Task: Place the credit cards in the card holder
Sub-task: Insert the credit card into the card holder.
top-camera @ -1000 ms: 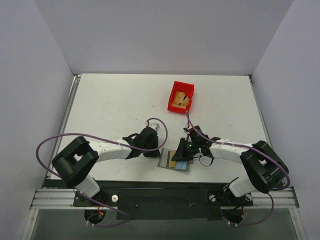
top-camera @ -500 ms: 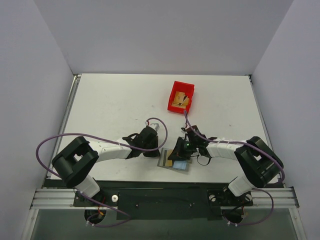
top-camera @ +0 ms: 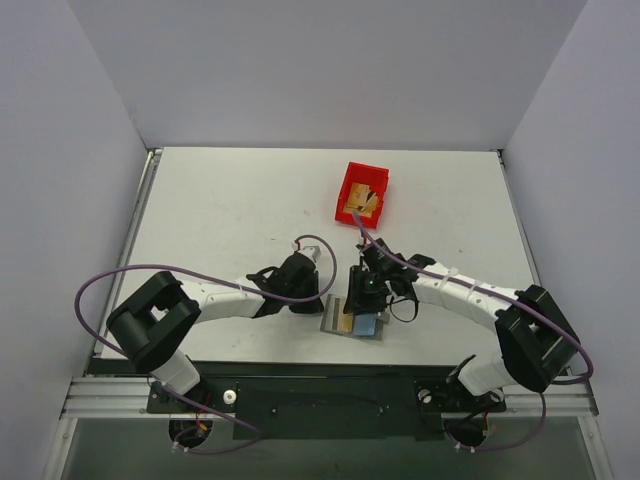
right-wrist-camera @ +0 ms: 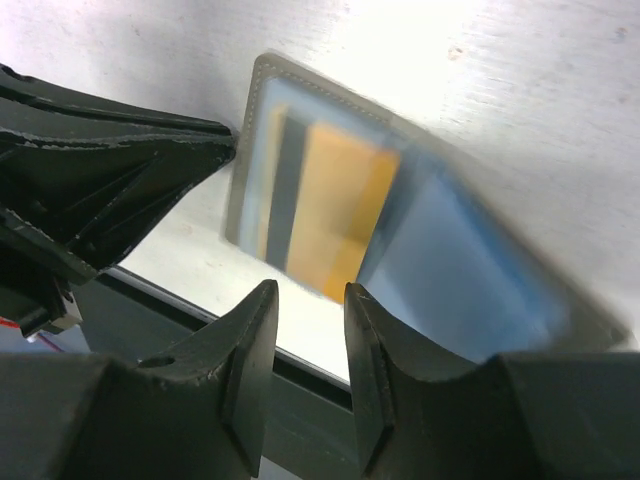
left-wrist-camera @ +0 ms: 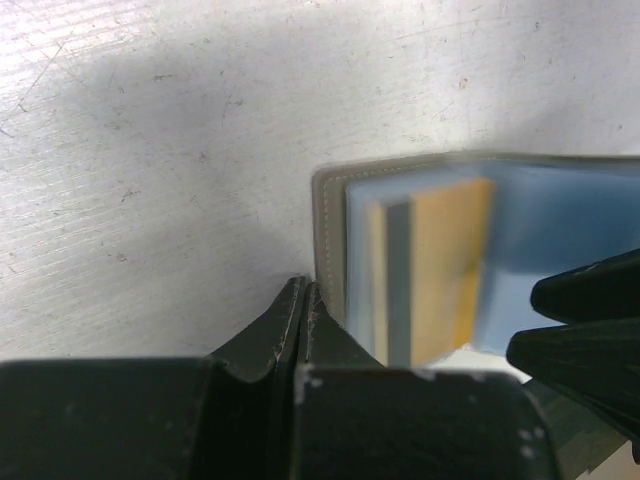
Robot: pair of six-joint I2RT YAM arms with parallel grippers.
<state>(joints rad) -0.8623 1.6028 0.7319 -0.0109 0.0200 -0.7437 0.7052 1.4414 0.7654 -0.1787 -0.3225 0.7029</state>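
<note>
One credit card (right-wrist-camera: 335, 195) lies in the open card holder (top-camera: 352, 322) at the near edge of the bench (top-camera: 220, 210); other cards (top-camera: 360, 203) appear to wait in the red bin (top-camera: 362, 194) farther back. The left gripper (left-wrist-camera: 303, 300) has its jaws together at the holder's edge, and the right gripper (right-wrist-camera: 310, 300) hovers above with jaws slightly apart and empty. The white bench is scuffed, boxed by plain pale walls (top-camera: 330, 70).

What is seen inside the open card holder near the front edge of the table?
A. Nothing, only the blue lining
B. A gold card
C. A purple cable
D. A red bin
B: both wrist views show a gold card against the blue inside of the open card holder.
</note>
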